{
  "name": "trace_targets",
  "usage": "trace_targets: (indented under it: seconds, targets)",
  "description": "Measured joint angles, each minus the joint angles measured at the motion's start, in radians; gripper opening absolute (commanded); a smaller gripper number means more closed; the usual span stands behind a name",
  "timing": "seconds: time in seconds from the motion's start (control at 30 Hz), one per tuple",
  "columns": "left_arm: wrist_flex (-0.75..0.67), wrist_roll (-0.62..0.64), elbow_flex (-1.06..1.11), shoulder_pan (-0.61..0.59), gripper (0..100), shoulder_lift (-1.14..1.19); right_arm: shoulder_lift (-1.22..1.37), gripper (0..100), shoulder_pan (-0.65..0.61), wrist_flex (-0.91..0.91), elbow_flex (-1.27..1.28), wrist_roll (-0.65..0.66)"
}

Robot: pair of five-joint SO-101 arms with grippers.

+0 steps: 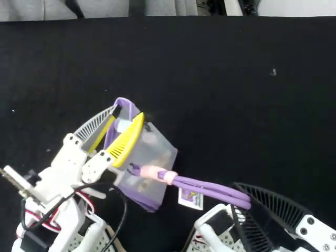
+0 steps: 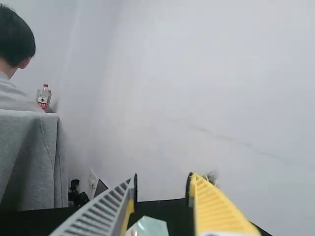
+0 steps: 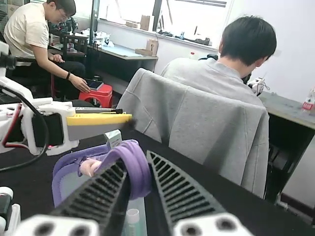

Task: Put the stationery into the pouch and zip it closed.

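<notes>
The left claw (image 1: 127, 113) is open over the pouch's far purple-edged end. Its yellow finger (image 1: 128, 139) lies along one side of that end and its pale ribbed finger (image 1: 94, 123) along the other, with a wide gap between them. In the left wrist view a small pale box peeks up in the gap between those two fingers.

The pouch is a clear bag with purple trim. It stretches from the left claw towards the right claw (image 1: 239, 198) over the black surface (image 1: 236, 94). Something yellowish shows through its wall, though I cannot tell what it is, nor whether the zip is drawn.

A purple strap (image 1: 205, 186) runs from the pouch's near corner straight to the right claw, and the black ribbed fingers are clenched on the strap's end. In the right wrist view the strap loops up tight between those fingers. A pink sleeve (image 1: 157, 172) sits on the strap just beside the pouch. A small card (image 1: 190, 198) lies on the surface under the strap, between the pouch and the right claw.
</notes>
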Motion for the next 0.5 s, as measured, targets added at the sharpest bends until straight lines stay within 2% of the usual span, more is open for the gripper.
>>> trace_targets:
  seconds: [0.23,0.4,0.5]
  targets:
    - [0.0,0.0,-0.074,-0.029,18,0.0,-0.057,1.1,0.0,0.0,-0.002,0.02]
    - [0.003,0.0,-0.181,-0.232,18,0.0,-0.057,1.1,0.0,0.0,-0.002,0.02]
    - [0.084,0.0,-0.193,-0.371,18,0.0,-0.057,1.1,0.0,0.0,-0.002,0.02]
